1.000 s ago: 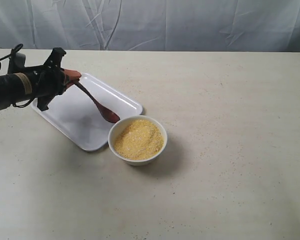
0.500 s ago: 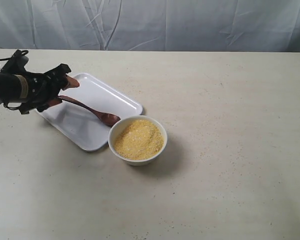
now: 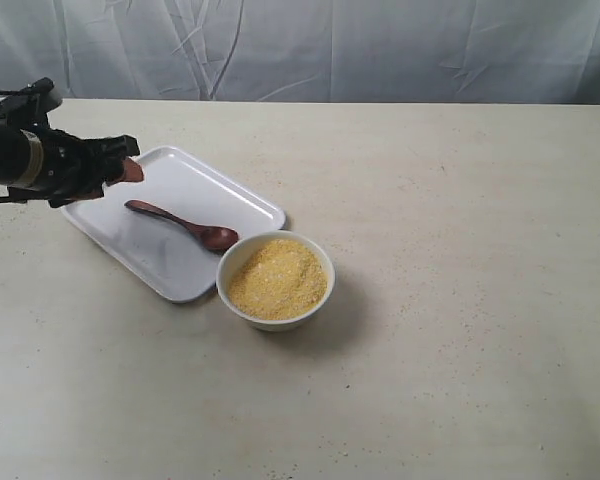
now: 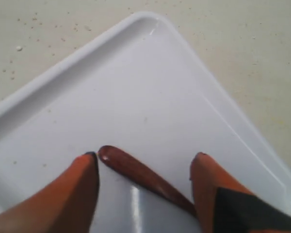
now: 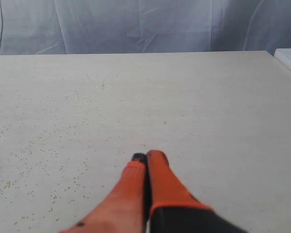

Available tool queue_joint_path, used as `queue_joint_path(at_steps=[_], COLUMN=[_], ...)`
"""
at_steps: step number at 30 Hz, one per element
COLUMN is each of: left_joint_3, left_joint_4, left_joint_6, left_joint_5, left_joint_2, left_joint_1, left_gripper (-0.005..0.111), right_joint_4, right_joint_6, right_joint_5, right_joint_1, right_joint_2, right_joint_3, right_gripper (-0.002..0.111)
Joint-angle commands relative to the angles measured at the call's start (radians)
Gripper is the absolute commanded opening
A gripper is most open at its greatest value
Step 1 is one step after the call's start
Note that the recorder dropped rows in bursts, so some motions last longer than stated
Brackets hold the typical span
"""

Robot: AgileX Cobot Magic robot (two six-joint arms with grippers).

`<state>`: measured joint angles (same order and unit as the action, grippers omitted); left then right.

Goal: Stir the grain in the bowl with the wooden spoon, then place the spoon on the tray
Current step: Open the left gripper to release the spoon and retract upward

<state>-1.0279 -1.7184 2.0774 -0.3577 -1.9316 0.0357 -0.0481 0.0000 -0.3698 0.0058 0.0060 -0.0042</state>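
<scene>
Left arm: left jaws wide open and holding nothing. They hang over the far-left part of the tray. Half a second ago they were already open at the spoon handle low over the tray. A second ago they held the spoon tilted up, its oval end down near the bowl rim.

Spoon: released, now lying flat on the tray, handle end toward the arm, oval end just beside the bowl. I can't tell whether it touches the bowl.

Left wrist view: both orange fingers are spread, and the handle end lies on the white tray between them. I can't tell if a pad touches the handle.

Bowl: on the desk, against the tray's near-right edge, same spot as before. Grain heaped level inside, unchanged.

Right jaws: seen only in the right wrist view. Tips pressed together, nothing between them, over bare desk.
</scene>
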Motion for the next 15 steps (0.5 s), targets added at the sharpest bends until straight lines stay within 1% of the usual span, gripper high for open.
queue_joint_path(at_steps=[1, 4, 5, 9, 12, 13, 15], left_joint_3=[-0.006, -0.006, -0.006, 0.001, 0.019, 0.025, 0.045], left_joint_4=[-0.026, -0.026, -0.026, -0.026, -0.026, -0.026, -0.026], left_joint_6=[0.012, 0.005, -0.003, -0.003, -0.011, -0.039, -0.135], left_joint_5=[-0.081, -0.189, -0.234, -0.343, -0.399, -0.395, -0.322], left_joint_2=[0.103, 0.188, 0.22, 0.348, 0.449, 0.484, 0.584], left_joint_1=[-0.008, -0.025, -0.036, -0.085, -0.115, -0.119, -0.122], left_gripper=[0.029, 0.006, 0.0, 0.0, 0.0, 0.0, 0.0], right_joint_4=[-0.002, -0.002, -0.002, -0.002, -0.002, -0.002, -0.002], right_joint_6=[0.0, 0.0, 0.0, 0.0, 0.0, 0.0, 0.0], right_joint_5=[0.011, 0.011, 0.011, 0.011, 0.011, 0.011, 0.011], right_joint_1=[-0.006, -0.006, -0.006, -0.006, -0.006, -0.006, -0.006], right_joint_2=[-0.006, -0.006, -0.006, -0.006, -0.006, -0.006, -0.006], right_joint_3=[0.004, 0.004, 0.004, 0.004, 0.004, 0.004, 0.004], right_gripper=[-0.001, -0.001, -0.001, -0.001, -0.001, -0.001, -0.001])
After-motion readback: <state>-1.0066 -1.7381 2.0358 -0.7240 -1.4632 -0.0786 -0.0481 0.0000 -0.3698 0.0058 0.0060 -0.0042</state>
